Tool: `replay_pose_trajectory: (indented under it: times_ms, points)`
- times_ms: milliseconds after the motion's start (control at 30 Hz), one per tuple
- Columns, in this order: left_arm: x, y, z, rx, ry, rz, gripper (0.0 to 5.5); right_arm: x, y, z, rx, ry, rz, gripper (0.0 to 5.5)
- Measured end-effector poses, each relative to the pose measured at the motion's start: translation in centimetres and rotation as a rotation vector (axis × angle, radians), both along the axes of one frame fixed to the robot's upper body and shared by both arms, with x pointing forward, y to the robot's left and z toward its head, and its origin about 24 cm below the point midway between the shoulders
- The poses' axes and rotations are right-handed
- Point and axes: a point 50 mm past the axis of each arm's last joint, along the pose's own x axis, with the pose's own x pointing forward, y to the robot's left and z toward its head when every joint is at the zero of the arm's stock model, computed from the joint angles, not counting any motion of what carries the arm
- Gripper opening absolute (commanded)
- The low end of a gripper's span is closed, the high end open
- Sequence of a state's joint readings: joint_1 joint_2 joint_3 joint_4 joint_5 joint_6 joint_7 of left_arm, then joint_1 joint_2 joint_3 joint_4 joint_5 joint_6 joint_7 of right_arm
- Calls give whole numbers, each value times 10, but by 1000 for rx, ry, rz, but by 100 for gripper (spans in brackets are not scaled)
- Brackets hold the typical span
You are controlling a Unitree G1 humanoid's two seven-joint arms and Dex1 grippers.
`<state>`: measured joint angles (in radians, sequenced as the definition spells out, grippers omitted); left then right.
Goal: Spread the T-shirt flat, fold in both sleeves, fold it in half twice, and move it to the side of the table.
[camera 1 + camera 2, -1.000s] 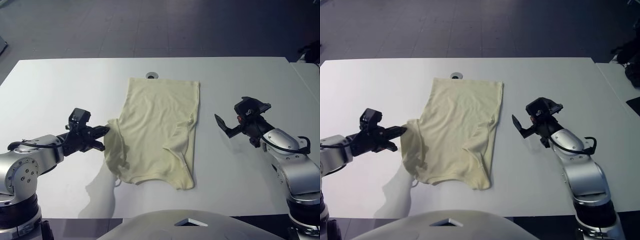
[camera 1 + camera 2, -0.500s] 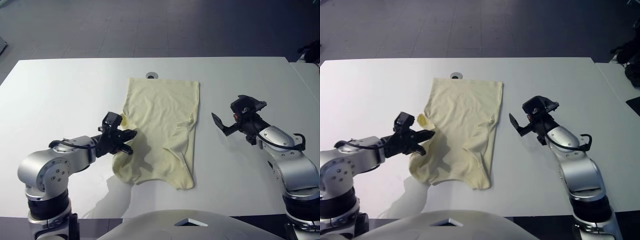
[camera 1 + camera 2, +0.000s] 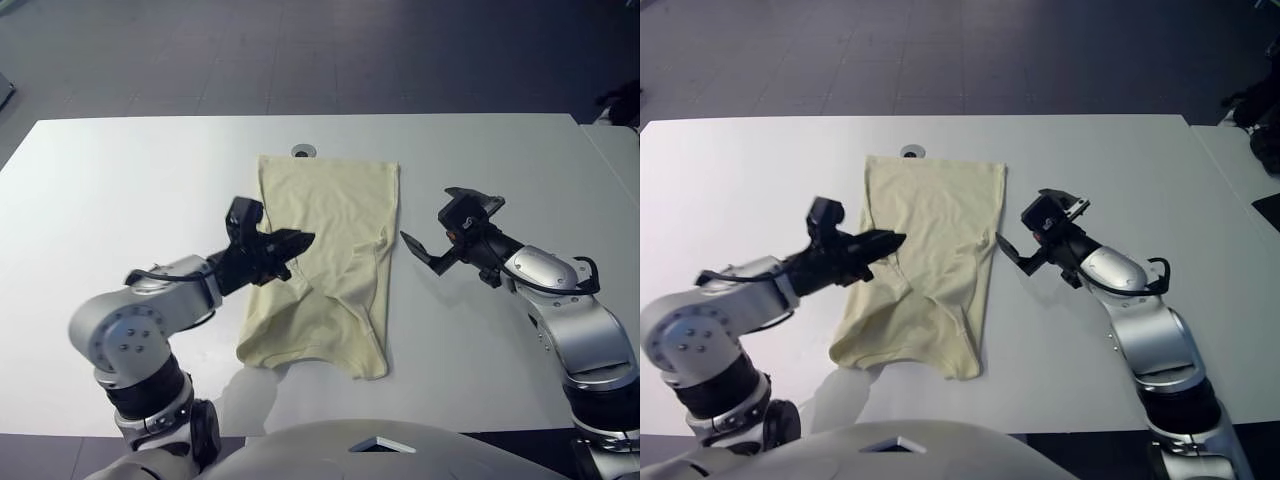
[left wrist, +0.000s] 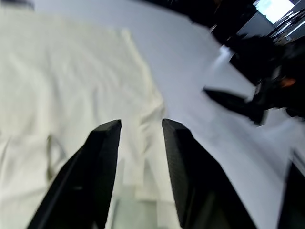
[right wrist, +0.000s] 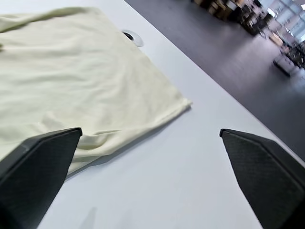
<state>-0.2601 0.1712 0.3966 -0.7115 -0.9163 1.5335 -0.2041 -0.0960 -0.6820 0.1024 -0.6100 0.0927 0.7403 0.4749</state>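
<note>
Found the T-shirt (image 3: 340, 220) laid lengthwise on the table (image 3: 120, 180), one short edge just shy of the grommet (image 3: 302, 151), the length stretched away from it toward the robot. Showed pale yellow, narrow and near-rectangular, both sleeves apparently turned in over the body, creased along each long side. Bunched a little at the end farthest from the grommet.

Caught the left gripper (image 3: 298, 246) low over the cloth, straight in from the grommet toward the robot, fingers (image 4: 106, 143) a little apart with nothing visibly clamped between them. Caught the right gripper (image 3: 428, 218) off the cloth, right of the grommet and nearer the robot, just beside the T-shirt's long edge, spread wide and empty.

Judged the sleeve step as good as done, the halving folds not yet begun. Judged the fabric light, thin and limp: likely to sag, wrinkle and drag on the smooth top rather than hold any shape. Looked best pinched at the two corners farthest from the grommet, one per gripper, through every layer to bring the tucked sleeves along, then carried low and level toward the grommet end. Risked a skewed fold if lifted from one corner alone.
</note>
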Motion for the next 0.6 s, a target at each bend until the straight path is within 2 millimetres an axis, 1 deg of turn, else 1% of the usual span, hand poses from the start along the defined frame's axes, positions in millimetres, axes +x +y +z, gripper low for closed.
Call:
replay_pose_trajectory:
  times_ms: [33,67,100,200,233,300,467,600]
  points:
    - [-1,7,11,1,-54,-29,229,-1,-1,4,-31,-17,53,540]
    - [-1,13,16,23,-86,-26,243,-1,-2,6,-51,-26,69,540]
    - [-2,24,22,87,-130,-19,263,-3,-4,8,-80,-36,105,540]
    - [-8,55,22,344,-191,24,317,-13,-11,7,-158,-24,202,540]
    - [-10,63,18,445,-212,19,331,-18,-13,5,-184,-13,238,540]
    - [-13,74,10,580,-248,-9,362,-25,-14,-1,-212,7,288,540]
    - [-23,88,-20,767,-333,-164,460,-44,-18,-15,-335,11,406,540]
    - [-37,94,-42,866,-392,-339,519,-59,-19,-28,-426,12,501,540]
